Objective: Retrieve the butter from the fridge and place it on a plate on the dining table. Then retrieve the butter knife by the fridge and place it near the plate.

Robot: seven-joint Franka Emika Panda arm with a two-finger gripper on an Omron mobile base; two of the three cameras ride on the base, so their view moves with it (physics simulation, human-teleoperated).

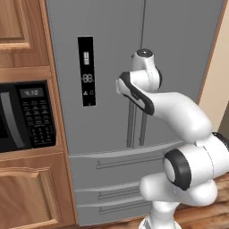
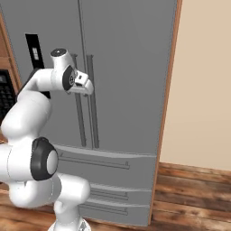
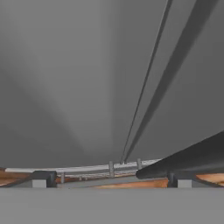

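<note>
The grey steel fridge (image 1: 107, 67) (image 2: 126, 67) stands right in front of me with both doors and the lower drawers (image 1: 107, 179) closed. My arm is raised, and its hand (image 2: 83, 85) hangs just in front of the two long vertical door handles (image 2: 92, 122) (image 1: 143, 127) at mid height. In the hand view the gripper (image 3: 111, 179) looks down along the door (image 3: 65, 87). It is open, with nothing between its fingers. One dark handle (image 3: 188, 159) runs close by the right fingertip. The butter, the plate, the dining table and the butter knife are out of view.
A black microwave (image 1: 27, 116) sits in wooden cabinets (image 1: 22, 31) left of the fridge. The fridge's black display panel (image 1: 86, 71) is on the left door. A beige wall (image 2: 203, 90) and wood floor (image 2: 189, 194) lie to the right.
</note>
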